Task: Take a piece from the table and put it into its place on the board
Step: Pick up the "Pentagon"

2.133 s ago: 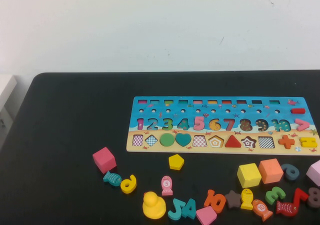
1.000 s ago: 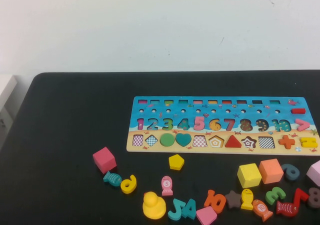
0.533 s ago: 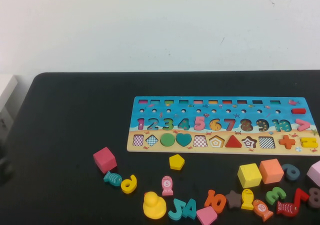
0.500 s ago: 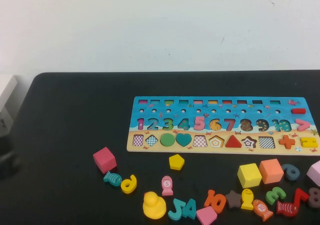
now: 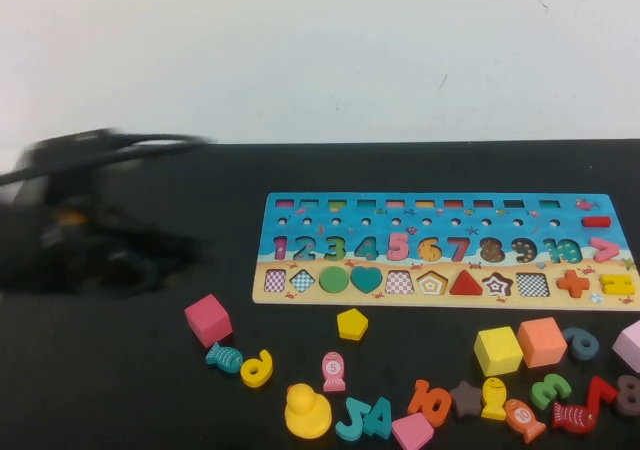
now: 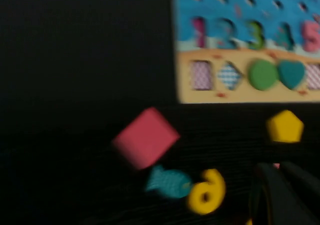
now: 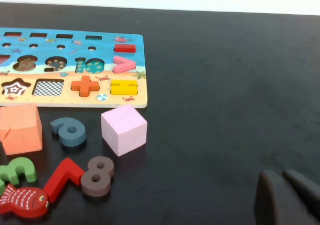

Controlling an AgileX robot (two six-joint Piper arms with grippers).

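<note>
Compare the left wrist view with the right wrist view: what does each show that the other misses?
Left wrist only: the yellow pentagon on the table, a pink cube, and the left gripper, jaws shut. Right wrist only: the lilac cube, the brown 8, and the right gripper, jaws together. Both show the board, at opposite ends.

Board end (image 7: 75, 70) on black table (image 7: 225, 75), lilac cube (image 7: 124, 130) beside it, right gripper (image 7: 283, 177) raised

L arm (image 5: 95, 220) swung into view | blurred, prob. moving | over table's (image 5: 150, 390) left
</note>
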